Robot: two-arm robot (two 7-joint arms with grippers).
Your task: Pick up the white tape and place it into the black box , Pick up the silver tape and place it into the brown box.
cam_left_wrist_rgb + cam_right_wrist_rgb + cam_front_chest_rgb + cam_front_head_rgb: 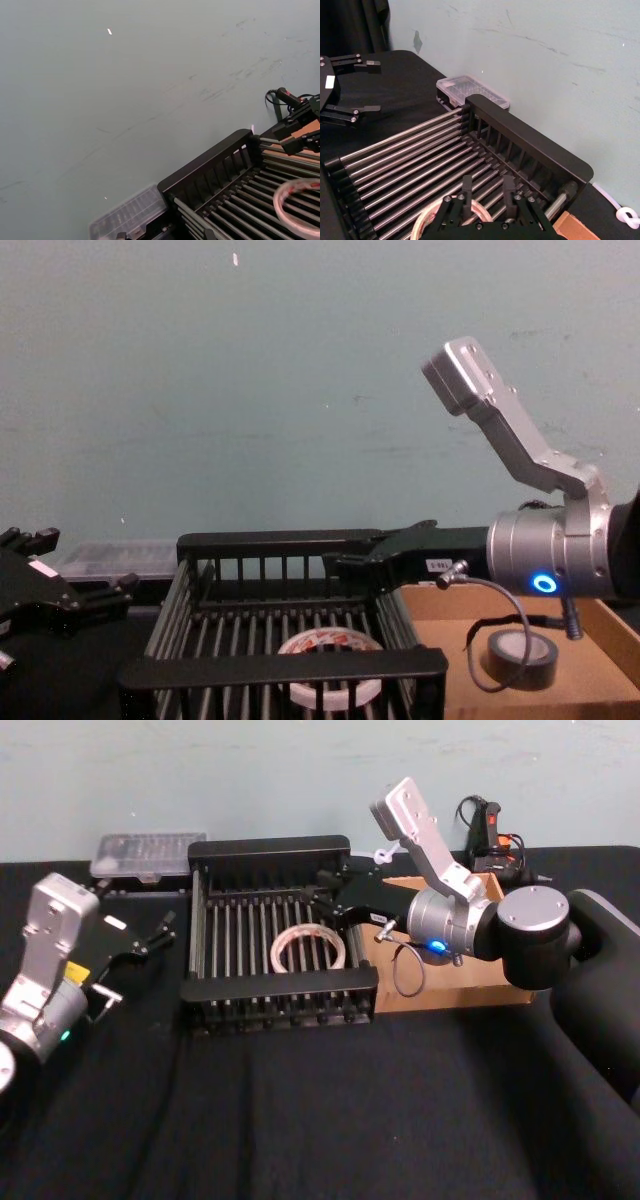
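Head view shows my right gripper [335, 905] reaching over the black box [270, 848], near its far right corner. Its fingers are apart a little and hold nothing. The white tape [307, 948] lies flat on the bars inside the black box, just under and a bit nearer to me than those fingers. In my right wrist view I see the ring [432, 220] right below my fingertips [466, 186], not touching them. So I think the white tape is done.

The silver tape [517, 656] is in the brown box [600, 640], as my chest view shows. It lies flat on the cardboard floor, with its hole facing up. It sits on the right side of the black box, under my right arm. A thin cable loop hangs close to it, and I cannot tell if they touch. So both tapes look to be in their boxes.

My left gripper [135, 955] waits on the left, out over the black cloth beside the black box. Its fingers are spread wide and hold nothing. My right arm is much nearer to both tapes.

I think the next move is just to lift my right gripper up and away without bumping the rim.
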